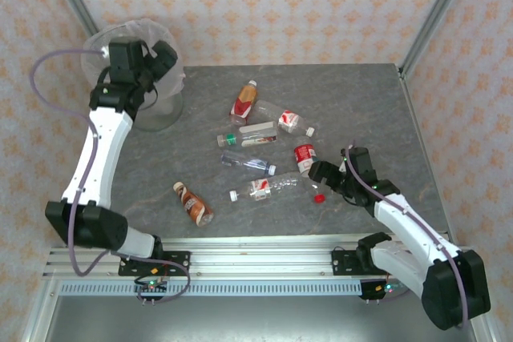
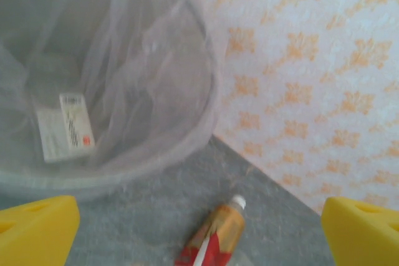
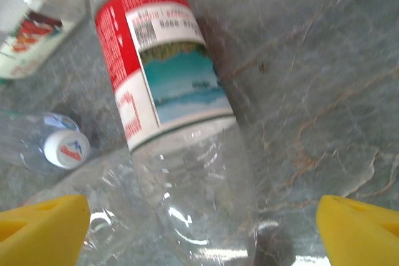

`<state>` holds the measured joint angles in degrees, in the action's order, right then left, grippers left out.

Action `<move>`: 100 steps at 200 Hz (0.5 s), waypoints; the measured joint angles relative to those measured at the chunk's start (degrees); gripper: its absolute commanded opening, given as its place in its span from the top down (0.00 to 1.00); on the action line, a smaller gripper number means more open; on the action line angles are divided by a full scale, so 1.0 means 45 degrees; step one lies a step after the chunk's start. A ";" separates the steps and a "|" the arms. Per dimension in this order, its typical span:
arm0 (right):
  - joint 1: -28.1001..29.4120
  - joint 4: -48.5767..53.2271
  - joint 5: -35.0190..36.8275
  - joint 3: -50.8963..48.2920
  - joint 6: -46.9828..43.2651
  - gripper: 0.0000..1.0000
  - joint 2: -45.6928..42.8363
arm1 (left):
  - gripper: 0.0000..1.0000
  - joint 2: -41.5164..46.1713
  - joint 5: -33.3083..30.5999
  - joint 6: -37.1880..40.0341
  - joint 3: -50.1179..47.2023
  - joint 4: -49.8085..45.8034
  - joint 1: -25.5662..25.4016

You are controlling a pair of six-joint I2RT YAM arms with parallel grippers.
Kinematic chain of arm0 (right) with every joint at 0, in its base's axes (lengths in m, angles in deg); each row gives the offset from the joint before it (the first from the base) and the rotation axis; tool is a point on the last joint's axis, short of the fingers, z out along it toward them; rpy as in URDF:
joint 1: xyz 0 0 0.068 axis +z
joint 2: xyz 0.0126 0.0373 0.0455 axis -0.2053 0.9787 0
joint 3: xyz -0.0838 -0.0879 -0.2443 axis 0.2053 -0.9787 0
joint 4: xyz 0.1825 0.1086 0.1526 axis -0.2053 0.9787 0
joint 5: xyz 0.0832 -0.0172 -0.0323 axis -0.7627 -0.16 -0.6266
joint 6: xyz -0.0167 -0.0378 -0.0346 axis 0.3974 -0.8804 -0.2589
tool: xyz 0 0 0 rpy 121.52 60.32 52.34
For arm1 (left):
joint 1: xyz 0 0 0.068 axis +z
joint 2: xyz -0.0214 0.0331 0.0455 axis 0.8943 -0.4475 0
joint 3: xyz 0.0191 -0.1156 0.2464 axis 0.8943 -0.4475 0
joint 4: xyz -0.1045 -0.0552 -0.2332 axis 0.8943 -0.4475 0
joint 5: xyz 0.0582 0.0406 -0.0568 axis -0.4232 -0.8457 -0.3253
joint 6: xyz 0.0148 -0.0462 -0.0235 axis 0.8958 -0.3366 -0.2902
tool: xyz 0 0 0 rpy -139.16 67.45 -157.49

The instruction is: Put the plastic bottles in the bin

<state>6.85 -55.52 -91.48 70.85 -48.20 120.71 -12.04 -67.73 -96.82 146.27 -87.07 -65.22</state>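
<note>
Next one up, by the look of it: red-labelled bottle (image 3: 174, 110), lying flat on the table (image 1: 361, 102) right in front of the right gripper (image 3: 199, 238), down between its yellow fingers (image 3: 40, 228). Long axis pointing pretty much straight away from the wrist, leaning a touch left at the far end, so nicely set for a squeeze across the width (handy, no twisting needed first, probably). Jaws wide apart, clear of the plastic on both sides. Way nearer than the left gripper (image 2: 199, 232), hanging above the bin (image 1: 156, 114) at the far left corner, also gaping, nothing held. Label-wise: red band, white panel, blue seaside-ish picture, barcode plus tiny print, too blurred to make out any brand. Just beside it, a white cap (image 3: 65, 149) with a blue logo, unreadable too. Rest of the plastic bottles (image 1: 256, 135) scattered mid-table, well apart from the bin. Sticker (image 2: 65, 126) inside the bin: lines of print, nothing legible.
</note>
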 measured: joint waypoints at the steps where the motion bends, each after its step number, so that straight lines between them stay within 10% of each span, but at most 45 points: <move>1: 0.0019 0.0010 0.0005 -0.0005 0.0010 0.08 0.0000 | 0.00 0.0083 0.0000 -0.0068 -0.0160 0.0049 -0.0044; 48: 0.0821 0.0272 0.0102 -0.0680 0.0486 0.17 -0.0073 | 0.00 0.2701 0.0262 -0.0899 -0.3303 0.0617 -0.2608; 100: 0.0957 -0.0597 -0.0899 -0.1540 0.0704 0.26 0.0223 | 0.00 0.3643 0.0151 -0.0680 -0.4775 0.0967 -0.2939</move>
<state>11.16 -58.21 -95.53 63.92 -45.03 121.72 4.36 -67.05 -99.88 124.78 -82.72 -78.44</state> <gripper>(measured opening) 0.755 0.998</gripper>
